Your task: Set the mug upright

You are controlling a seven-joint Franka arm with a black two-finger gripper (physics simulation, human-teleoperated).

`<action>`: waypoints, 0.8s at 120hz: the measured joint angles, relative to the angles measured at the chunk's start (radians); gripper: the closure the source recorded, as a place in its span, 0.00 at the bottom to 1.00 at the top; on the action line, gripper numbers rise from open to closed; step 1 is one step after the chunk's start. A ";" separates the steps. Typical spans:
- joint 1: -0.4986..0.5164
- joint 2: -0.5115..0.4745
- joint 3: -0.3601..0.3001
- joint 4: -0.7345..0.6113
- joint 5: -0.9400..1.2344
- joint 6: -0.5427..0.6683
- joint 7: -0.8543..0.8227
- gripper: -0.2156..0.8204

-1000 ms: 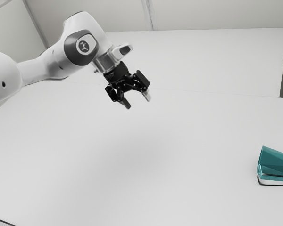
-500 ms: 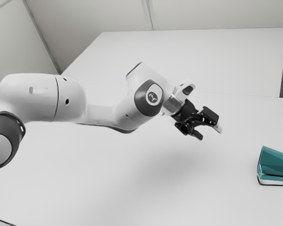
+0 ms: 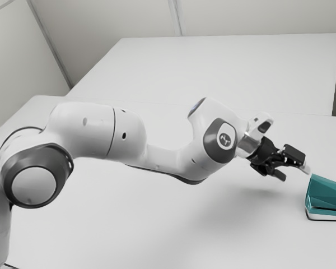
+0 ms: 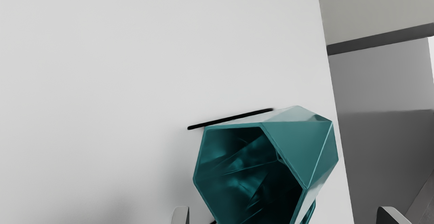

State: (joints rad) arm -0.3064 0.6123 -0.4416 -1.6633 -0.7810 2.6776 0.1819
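While the black two-finger end effector [image 3: 294, 173] gapes wide, empty, the faceted teal mug [image 3: 326, 194] lies ahead and below — mouth toward it.

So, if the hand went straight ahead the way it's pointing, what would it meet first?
Most likely the teal mug, lying with its mouth toward the hand. The spread fingers might pass either side of it first; depth is hard to judge.

One mug [image 4: 305, 146], one gripper [image 3: 294, 172]
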 joint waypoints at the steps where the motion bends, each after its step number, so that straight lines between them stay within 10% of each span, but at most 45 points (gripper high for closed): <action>1: -0.001 0.004 0.000 0.004 0.000 0.001 0.001 0.21; 71: -0.076 0.190 -0.028 0.202 -0.080 0.008 0.049 0.21; 96: -0.077 0.213 -0.045 0.224 -0.099 0.002 0.058 0.36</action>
State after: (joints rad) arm -0.3837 0.8252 -0.4862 -1.4397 -0.8800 2.6799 0.2402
